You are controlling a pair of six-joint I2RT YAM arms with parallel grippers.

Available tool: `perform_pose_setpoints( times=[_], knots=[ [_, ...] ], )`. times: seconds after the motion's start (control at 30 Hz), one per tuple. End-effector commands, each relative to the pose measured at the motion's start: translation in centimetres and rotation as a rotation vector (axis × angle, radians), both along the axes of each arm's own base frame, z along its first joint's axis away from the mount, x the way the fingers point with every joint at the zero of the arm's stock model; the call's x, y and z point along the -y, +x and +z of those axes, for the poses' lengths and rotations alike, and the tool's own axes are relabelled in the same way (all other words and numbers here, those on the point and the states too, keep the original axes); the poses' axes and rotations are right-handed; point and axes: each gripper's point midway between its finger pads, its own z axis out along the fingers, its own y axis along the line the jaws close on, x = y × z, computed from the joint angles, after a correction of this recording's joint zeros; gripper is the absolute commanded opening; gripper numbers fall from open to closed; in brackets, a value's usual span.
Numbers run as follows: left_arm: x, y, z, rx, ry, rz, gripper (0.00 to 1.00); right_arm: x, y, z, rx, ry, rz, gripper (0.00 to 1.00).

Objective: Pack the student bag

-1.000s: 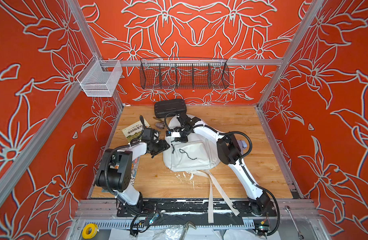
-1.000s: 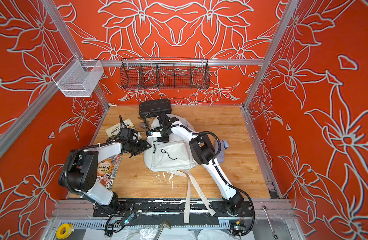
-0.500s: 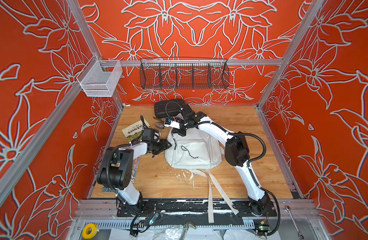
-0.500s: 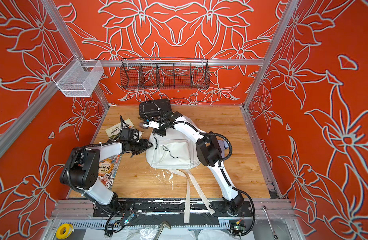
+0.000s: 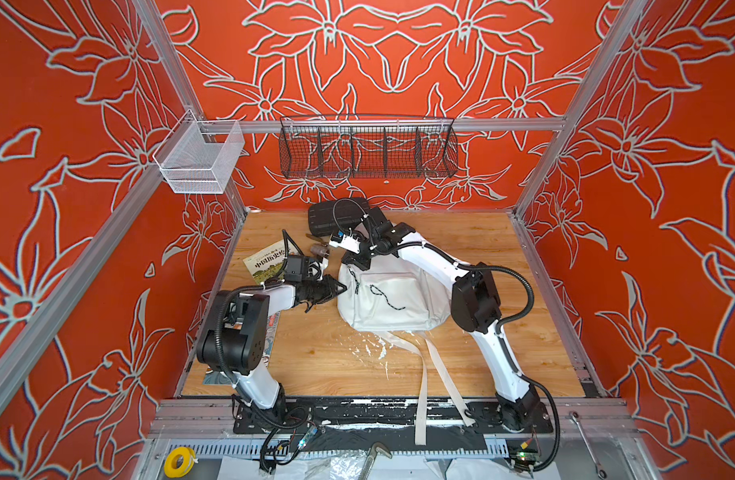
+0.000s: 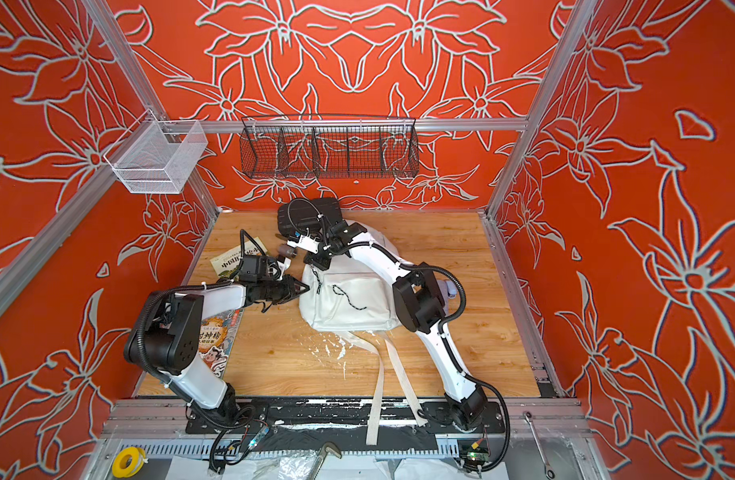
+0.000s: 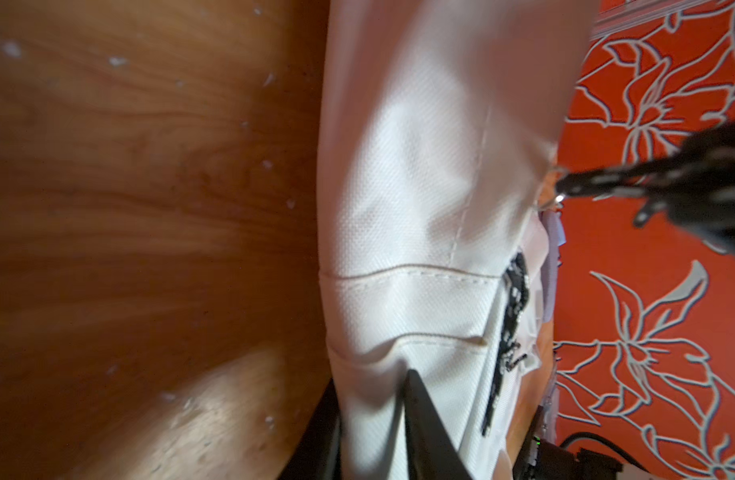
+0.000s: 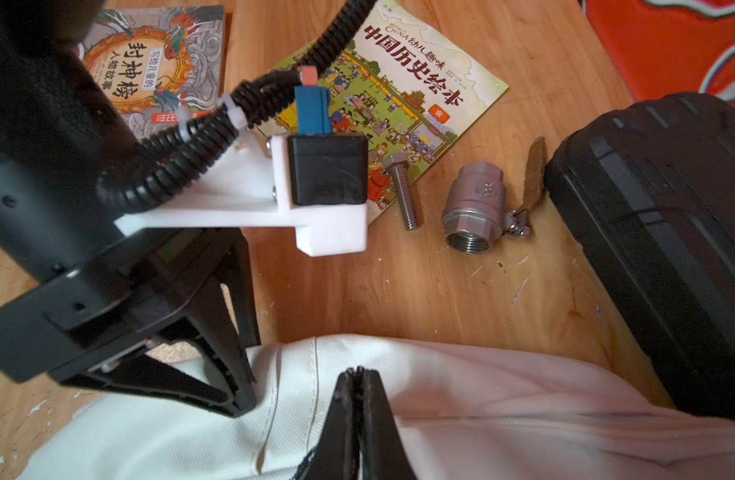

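One white student bag [image 5: 392, 299], pocket up, straps trailing | left gripper [image 7: 372, 386] clamps its side fabric | right gripper [image 8: 359, 372] jaws together

arms [image 5: 432, 257] white | joints [image 5: 476, 303] black | cables [image 8: 170, 166] black, ribbed | zip-ties [image 8: 232, 113] white

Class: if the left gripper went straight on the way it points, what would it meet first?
The large white fabric backpack; the left gripper appears to pinch its side fabric.
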Motion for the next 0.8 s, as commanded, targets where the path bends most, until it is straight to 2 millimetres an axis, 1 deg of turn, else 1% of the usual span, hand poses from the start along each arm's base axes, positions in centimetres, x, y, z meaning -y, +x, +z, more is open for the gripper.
perform_pose_setpoints(
  times=[0.0,0.07,0.1,0.2,0.3,0.4,0.53,0.63,0.67,0.77],
  knots=[
    [1.3,-0.1,1.2,0.021,-0.067,-0.074,0.11,-0.3,0.9,5.1,0.087,0.077,-0.052,0.00],
    [1.3,-0.1,1.5,0.021,-0.060,-0.084,0.01,0.2,1.5,5.3,0.102,0.064,-0.086,0.00],
    [1.2,-0.1,1.5,0.017,-0.053,-0.087,0.00,0.5,2.0,5.3,0.115,0.053,-0.113,0.00],
    [1.0,-0.4,2.0,0.019,-0.013,-0.107,0.00,1.8,3.8,5.8,0.173,0.016,-0.193,0.00],
    [1.0,-0.9,2.9,0.032,0.008,-0.146,0.00,3.9,6.4,6.1,0.253,-0.045,-0.293,0.00],
    [1.3,-1.7,3.8,0.043,0.040,-0.200,0.00,5.8,8.7,6.5,0.312,-0.095,-0.377,0.00],
    [2.1,-2.9,4.9,0.067,0.109,-0.285,0.00,7.9,11.4,7.4,0.333,-0.101,-0.473,0.00],
    [2.5,-3.7,5.4,0.076,0.151,-0.330,0.00,9.0,12.8,8.3,0.343,-0.091,-0.521,0.00],
    [2.4,-3.8,5.4,0.074,0.165,-0.334,0.00,9.2,13.2,8.5,0.350,-0.089,-0.534,0.00],
    [1.7,-3.8,5.4,0.086,0.221,-0.318,0.00,10.9,14.5,8.8,0.359,-0.096,-0.590,0.00]
  ],
)
